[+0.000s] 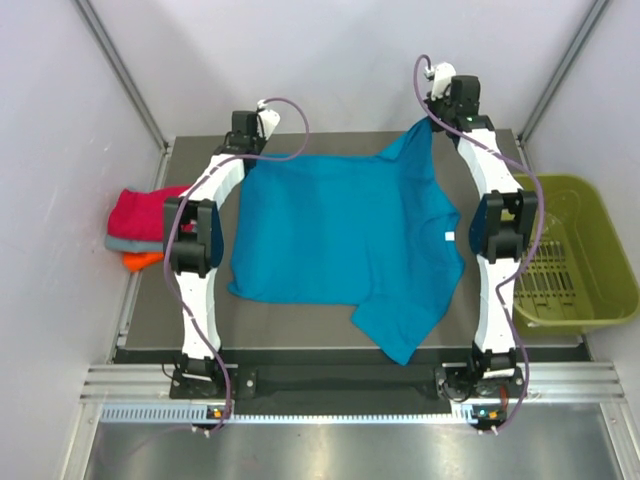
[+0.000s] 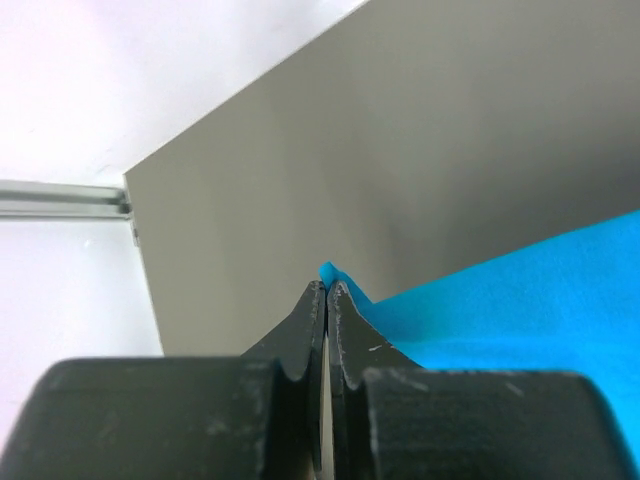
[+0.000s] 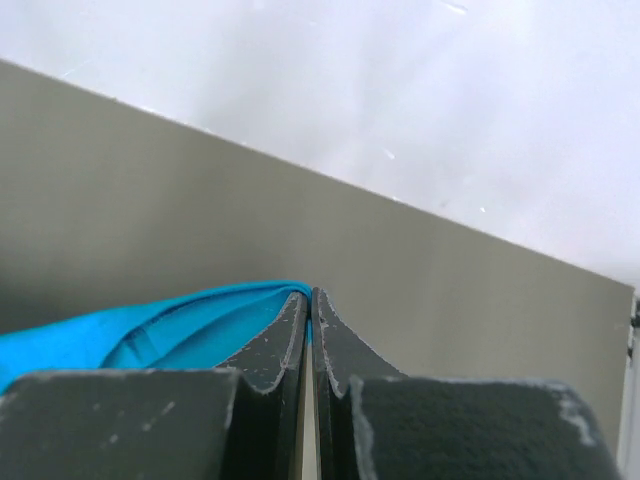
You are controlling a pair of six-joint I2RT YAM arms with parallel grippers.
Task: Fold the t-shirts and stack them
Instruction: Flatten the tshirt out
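A teal-blue t-shirt (image 1: 340,240) lies spread over the grey table (image 1: 300,320), one part hanging toward the front edge. My left gripper (image 1: 250,148) is shut on its far left corner, which shows as a blue tip (image 2: 328,272) between the fingers. My right gripper (image 1: 432,122) is shut on the far right corner and holds it lifted; the cloth (image 3: 190,325) runs left from the fingers. A folded stack of magenta-red (image 1: 143,212), grey (image 1: 120,243) and orange (image 1: 140,261) shirts lies at the table's left edge.
An olive-green plastic bin (image 1: 570,255) stands off the table's right side. White walls and metal frame posts close in the back and sides. A metal rail (image 1: 330,392) runs along the near edge by the arm bases.
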